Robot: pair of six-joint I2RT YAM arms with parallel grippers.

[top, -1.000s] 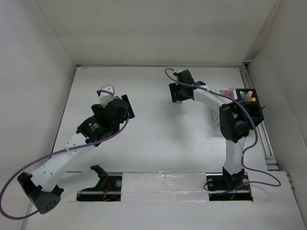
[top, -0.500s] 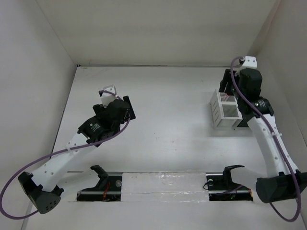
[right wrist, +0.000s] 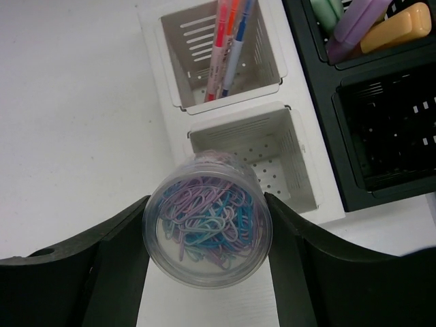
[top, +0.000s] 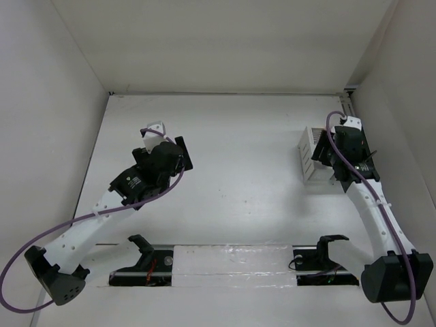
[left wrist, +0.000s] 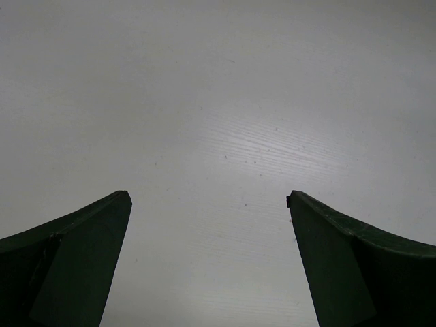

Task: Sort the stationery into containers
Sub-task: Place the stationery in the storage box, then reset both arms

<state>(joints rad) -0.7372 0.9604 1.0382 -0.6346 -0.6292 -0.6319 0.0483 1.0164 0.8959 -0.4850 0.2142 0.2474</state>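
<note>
Stationery cannot be made out from above; white organiser (top: 310, 155) sits far right. Left wrist: left jaws wide. Right wrist: right jaws clamp a paper-clip tub (right wrist: 208, 228) over the organiser's near compartment; pens (right wrist: 228, 41) occupy the far one.

The two dark green fingers (left wrist: 68, 266) of the left gripper (left wrist: 208, 259) stand wide apart above what looks like a pale, faintly grained white table surface (left wrist: 225, 102).
</note>
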